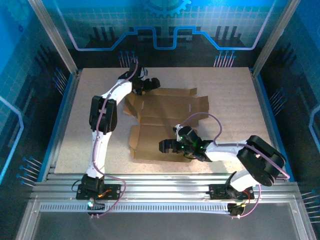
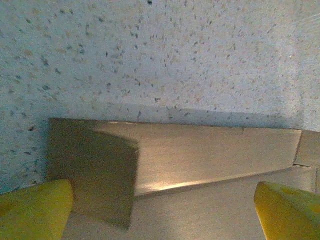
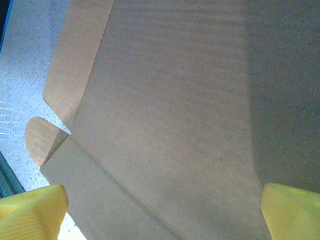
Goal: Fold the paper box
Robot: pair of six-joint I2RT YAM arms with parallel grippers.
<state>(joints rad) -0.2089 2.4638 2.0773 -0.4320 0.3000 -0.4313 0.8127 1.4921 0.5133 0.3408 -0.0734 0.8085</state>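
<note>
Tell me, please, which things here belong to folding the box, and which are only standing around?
For the job: the paper box, a flat creased sheet; the left arm and the right arm, both with jaws open above it.
Not for the job: the speckled table; the metal frame; the blue wall panels.

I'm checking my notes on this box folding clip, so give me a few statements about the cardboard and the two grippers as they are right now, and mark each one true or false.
1. The paper box is an opened-out sheet lying on the table. True.
2. The right gripper is shut on a flap. False: its jaws stand open over the cardboard.
3. The left gripper is at the sheet's far left corner. True.
4. The cardboard is white. False: it is plain brown.
</note>
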